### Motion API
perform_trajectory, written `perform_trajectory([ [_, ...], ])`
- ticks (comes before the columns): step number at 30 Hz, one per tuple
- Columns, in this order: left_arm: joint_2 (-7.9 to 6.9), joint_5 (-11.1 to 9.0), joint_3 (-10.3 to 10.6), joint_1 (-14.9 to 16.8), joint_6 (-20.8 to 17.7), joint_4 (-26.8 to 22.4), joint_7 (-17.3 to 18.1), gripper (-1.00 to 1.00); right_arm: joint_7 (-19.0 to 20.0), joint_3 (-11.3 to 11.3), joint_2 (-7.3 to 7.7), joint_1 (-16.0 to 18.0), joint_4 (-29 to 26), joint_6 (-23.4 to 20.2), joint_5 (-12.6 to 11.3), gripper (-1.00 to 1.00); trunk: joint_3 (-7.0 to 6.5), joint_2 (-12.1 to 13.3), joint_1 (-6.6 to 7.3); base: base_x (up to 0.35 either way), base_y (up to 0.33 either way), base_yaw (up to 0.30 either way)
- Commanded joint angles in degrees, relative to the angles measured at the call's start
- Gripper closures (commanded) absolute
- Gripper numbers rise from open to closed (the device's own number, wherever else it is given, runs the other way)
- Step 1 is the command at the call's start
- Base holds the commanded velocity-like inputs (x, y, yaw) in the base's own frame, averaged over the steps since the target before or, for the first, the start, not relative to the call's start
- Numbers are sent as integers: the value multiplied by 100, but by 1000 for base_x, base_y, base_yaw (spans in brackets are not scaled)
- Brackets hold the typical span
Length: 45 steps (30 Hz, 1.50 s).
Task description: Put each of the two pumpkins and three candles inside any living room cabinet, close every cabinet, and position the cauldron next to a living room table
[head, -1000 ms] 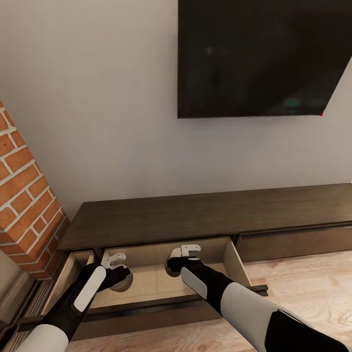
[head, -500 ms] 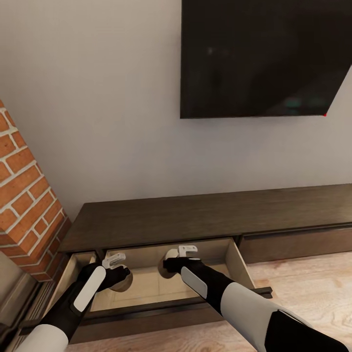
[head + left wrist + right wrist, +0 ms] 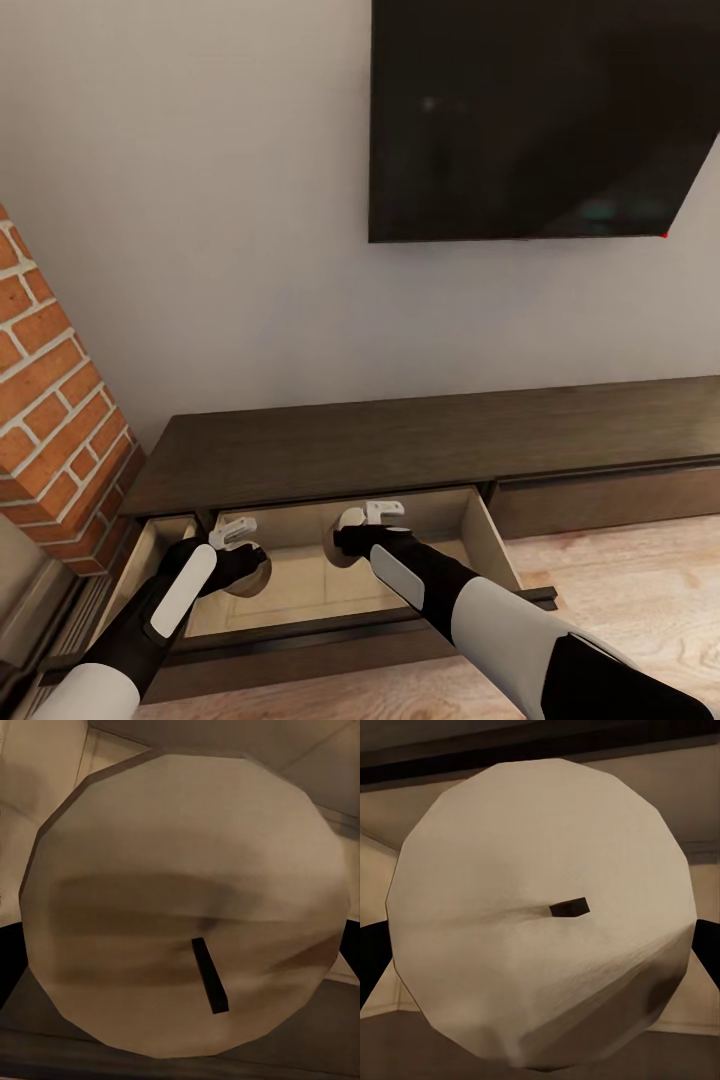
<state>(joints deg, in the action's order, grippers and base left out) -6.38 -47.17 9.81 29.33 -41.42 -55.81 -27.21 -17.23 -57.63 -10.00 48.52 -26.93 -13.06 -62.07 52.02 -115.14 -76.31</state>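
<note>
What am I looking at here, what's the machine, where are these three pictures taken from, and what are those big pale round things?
This is a simulated two-armed robot. The big picture comes from a camera on its head, looking down at a dark wood cabinet under a wall-mounted TV, beside a brick column. One drawer is pulled open, and both arms reach into it. The left end effector and right end effector each carry a camera; those give the other two pictures. The pale discs are candles seen from above, up close: the left candle and right candle, each with a small dark wick. Each end effector appears to hold one over the drawer's beige interior.
</note>
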Motion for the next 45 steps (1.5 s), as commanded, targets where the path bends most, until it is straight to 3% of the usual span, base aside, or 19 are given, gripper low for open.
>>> perform_trajectory([
  [1, -7, -47, 21, 3, -8, -9, -60, 100, -45, -33, 0, 8, -3, -6, -25, 100, 6, -3, 1, 0, 0, 0],
  [16, -12, -47, 21, 3, -14, -9, -63, 100, 60, -19, 35, 9, 3, 47, -13, 100, 82, -3, 1, -14, 0, 0],
  [20, -12, -47, 21, 3, -13, -9, -62, 100, 83, -31, 39, 9, -1, 323, 19, 100, 95, -3, 1, -12, 0, 0],
  [26, -12, -47, 21, 3, -15, -9, -62, 100, 198, -46, 41, 9, -1, 515, 39, 100, 79, -3, 1, -1, 0, -97],
  [45, -38, -47, 12, 3, -15, -9, -58, 100, 238, -51, 33, 9, -5, 527, 46, 100, 37, -3, 1, 0, 66, -96],
])
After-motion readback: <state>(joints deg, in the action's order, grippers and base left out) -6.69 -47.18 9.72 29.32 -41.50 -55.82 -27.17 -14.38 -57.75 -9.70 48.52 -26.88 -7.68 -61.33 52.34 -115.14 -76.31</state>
